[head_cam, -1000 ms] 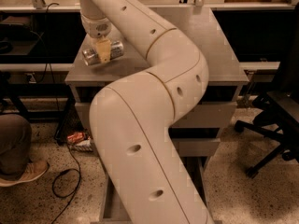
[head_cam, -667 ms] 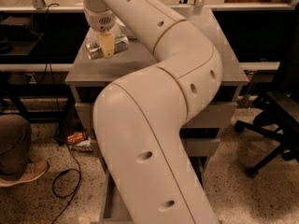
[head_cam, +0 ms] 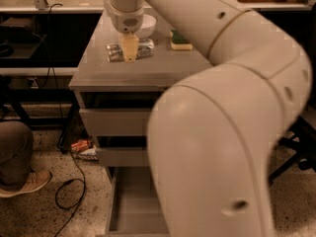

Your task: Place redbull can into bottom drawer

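Observation:
The redbull can (head_cam: 144,49) is a slim silver can held on its side in the air above the grey cabinet top (head_cam: 94,73), near its middle. My gripper (head_cam: 130,51) comes down from above and is shut across the can's middle, with one yellowish finger (head_cam: 130,47) in front of it. The bottom drawer (head_cam: 132,201) stands pulled open at floor level, and its plain grey floor shows. My big white arm covers the drawer's right part and much of the cabinet's right side.
A white bowl (head_cam: 145,24) stands just behind the can, and a green and yellow sponge (head_cam: 180,41) lies to its right. The two upper drawers (head_cam: 116,121) are slightly open. A person's leg and shoe (head_cam: 19,179), a black cable (head_cam: 74,181) and a wrapper (head_cam: 81,145) are on the floor at left.
My gripper and the can have moved together to the right over the cabinet top, toward the bowl. The can is now held level.

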Controlling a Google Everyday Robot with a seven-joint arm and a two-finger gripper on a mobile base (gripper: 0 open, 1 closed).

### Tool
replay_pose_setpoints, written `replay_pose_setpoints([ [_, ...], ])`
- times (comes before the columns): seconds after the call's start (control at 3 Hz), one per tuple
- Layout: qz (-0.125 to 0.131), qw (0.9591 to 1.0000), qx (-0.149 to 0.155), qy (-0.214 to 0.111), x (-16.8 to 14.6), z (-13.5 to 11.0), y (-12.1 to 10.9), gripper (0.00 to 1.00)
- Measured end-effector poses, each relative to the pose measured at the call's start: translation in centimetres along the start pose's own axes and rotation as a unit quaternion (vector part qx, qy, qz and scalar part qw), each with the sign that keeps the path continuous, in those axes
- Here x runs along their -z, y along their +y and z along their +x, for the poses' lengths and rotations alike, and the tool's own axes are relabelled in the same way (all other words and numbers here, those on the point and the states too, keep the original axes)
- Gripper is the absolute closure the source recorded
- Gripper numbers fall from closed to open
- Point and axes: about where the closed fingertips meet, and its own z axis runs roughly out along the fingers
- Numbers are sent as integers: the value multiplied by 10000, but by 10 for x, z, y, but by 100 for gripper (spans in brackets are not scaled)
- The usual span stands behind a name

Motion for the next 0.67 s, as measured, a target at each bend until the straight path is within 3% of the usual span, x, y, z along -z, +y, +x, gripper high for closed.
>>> replay_pose_setpoints([
  [0.67, 42, 9969, -781, -117, 4, 48, 69, 100],
])
